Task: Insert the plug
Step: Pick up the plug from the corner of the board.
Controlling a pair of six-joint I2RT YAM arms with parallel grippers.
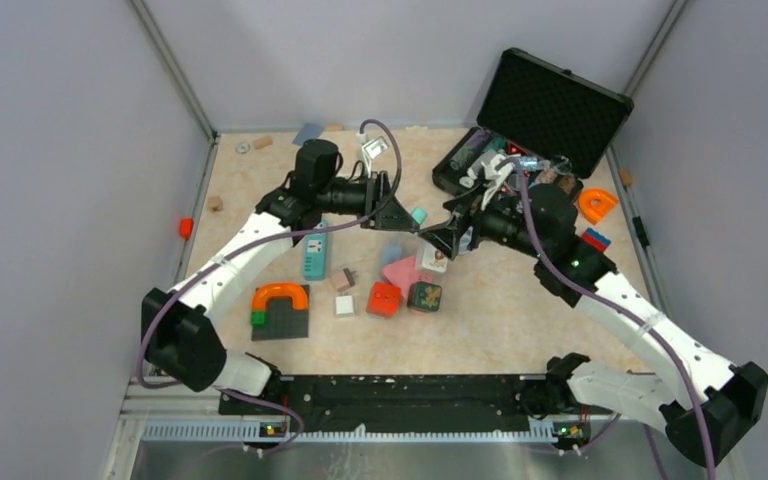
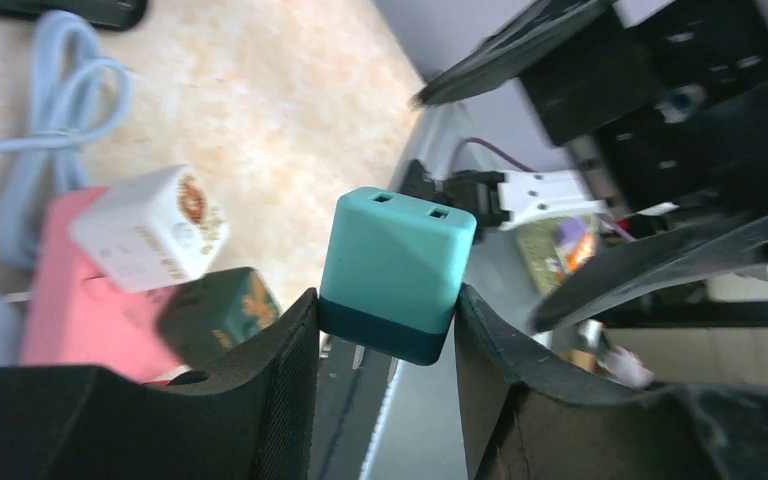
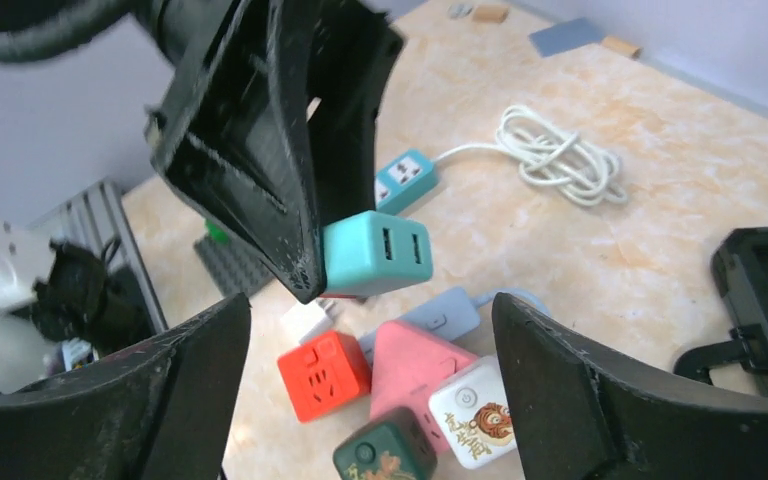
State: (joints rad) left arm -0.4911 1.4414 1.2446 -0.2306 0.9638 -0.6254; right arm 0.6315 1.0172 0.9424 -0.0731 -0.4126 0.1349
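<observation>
Behind the wide right pincer (image 3: 370, 305), the case (image 1: 558, 105) holds small items. The left pincer (image 2: 385, 305) grips the teal plug (image 2: 397, 250).

Open air lay between the right gripper's (image 1: 439, 233) spread jaws and the plug (image 3: 375, 253), whose sides the left gripper's (image 2: 385, 312) fingers (image 2: 278, 372) covered. Below, cubes (image 3: 324, 373) crowded together, the strip (image 1: 315, 252) just left of them. The table (image 1: 505, 300) toward the case (image 1: 550, 105) held a coiled cable.
</observation>
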